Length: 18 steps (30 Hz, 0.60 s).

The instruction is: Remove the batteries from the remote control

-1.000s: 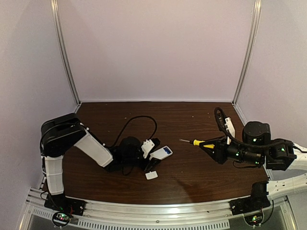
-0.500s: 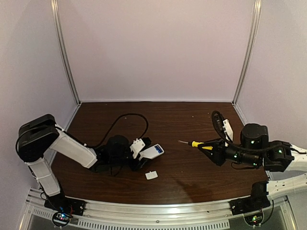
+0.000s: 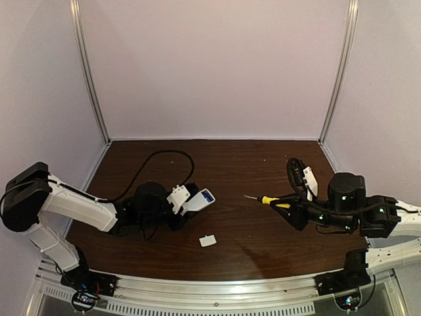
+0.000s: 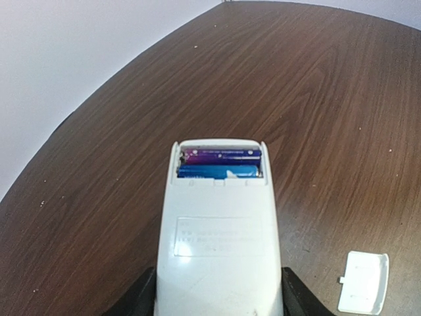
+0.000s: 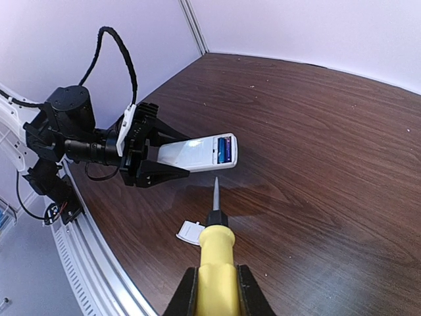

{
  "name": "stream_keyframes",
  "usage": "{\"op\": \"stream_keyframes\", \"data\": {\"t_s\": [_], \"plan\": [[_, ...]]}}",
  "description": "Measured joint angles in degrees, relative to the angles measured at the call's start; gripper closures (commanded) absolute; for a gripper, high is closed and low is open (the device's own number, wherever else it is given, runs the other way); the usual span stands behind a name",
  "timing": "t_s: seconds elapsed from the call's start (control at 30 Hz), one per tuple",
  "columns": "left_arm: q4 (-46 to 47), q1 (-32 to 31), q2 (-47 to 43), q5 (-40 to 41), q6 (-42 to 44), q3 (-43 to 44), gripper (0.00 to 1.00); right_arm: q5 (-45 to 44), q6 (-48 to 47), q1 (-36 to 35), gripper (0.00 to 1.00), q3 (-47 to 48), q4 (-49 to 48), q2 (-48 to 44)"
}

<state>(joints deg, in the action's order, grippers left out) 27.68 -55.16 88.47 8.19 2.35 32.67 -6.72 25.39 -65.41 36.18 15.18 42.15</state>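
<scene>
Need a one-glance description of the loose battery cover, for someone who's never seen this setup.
On the dark wooden table, look near the middle of its front edge. The cover is the small white squarish piece lying flat there, held by nothing. The remote control, also white, is longer, shows blue batteries and sits in the left gripper.
</scene>
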Motion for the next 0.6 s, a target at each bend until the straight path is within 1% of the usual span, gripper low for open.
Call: {"op": "stream_keyframes", "data": {"t_s": [0.17,0.3,0.5,0.6], "plan": [[0.0,-3.2,-0.2,5.2,3.4,-1.5,1.0,-0.1,-1.2,0.0,1.0,-1.1,-0.4,0.0],[2.9,-6.2,-0.2,9.3,7.4,-3.8,1.0,-0.6,-1.4,0.0,1.0,-1.8,-0.9,0.3],[7.7,-6.8,0.0,11.0,10.8,-6.3,1.0,-1.1,-1.7,0.0,1.0,-1.8,-1.5,2.3],[12.8,-6.8,0.0,11.1,12.4,-8.6,1.0,-0.9,-2.4,0.0,1.0,-0.9,-1.2,4.3]]}}
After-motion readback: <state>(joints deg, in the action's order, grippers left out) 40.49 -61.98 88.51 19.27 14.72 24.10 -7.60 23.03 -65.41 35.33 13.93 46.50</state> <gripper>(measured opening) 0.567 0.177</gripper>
